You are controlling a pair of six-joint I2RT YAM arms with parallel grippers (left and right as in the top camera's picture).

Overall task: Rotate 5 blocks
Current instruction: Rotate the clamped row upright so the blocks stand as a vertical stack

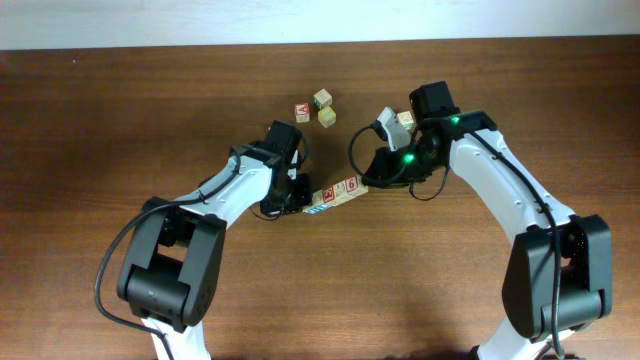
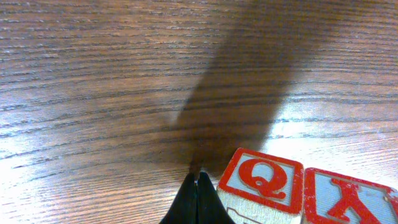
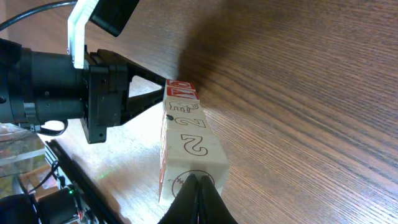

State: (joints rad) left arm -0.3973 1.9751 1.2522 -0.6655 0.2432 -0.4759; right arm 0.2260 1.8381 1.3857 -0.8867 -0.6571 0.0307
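The blocks (image 1: 335, 193) sit in a slanted row mid-table (image 1: 150, 100), touching each other. Hard to count them from above, both ends are up against the grippers. The left gripper (image 2: 198, 198) is pinched together, empty, just beside the Q block (image 2: 261, 185). The right gripper (image 3: 198, 194) is also pinched together, tips against the opposite end.

Dark brown wood-grain worktop (image 1: 120, 120), soft glare on its sheen; a plain pale strip (image 1: 300, 20) borders its far edge

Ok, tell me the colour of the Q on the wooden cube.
Red, red-framed, on the small pale-wood cube; clearest in the left wrist view.
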